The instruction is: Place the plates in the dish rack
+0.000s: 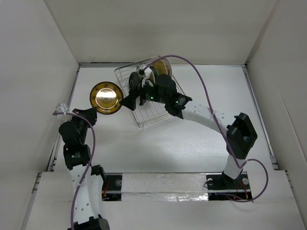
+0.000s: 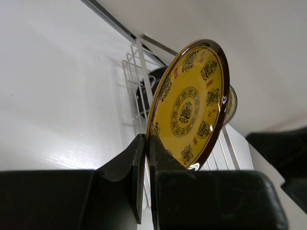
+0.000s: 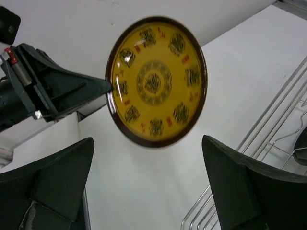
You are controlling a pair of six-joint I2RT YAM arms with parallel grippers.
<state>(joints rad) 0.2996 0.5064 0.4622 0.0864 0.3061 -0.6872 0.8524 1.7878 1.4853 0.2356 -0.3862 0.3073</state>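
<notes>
A brown-rimmed yellow patterned plate (image 1: pixel 106 97) is held on edge above the table, left of the silver wire dish rack (image 1: pixel 149 117). My left gripper (image 1: pixel 92 111) is shut on the plate's lower rim; in the left wrist view the fingers (image 2: pixel 158 153) pinch the plate (image 2: pixel 192 103). My right gripper (image 1: pixel 135 100) is open over the rack's left side and faces the plate without touching it. In the right wrist view the plate (image 3: pixel 157 81) hangs ahead of my open right gripper (image 3: pixel 148 167), with the left gripper (image 3: pixel 62 91) on its left rim. Another yellow patterned plate (image 1: pixel 161 67) stands in the rack's far end.
White walls close in the table at the left, right and back. The rack's wires (image 3: pixel 268 158) run just right of my right fingers. A dark round object (image 2: pixel 144 93) sits in the rack behind the held plate. A purple cable (image 1: pixel 201 81) loops over the right arm.
</notes>
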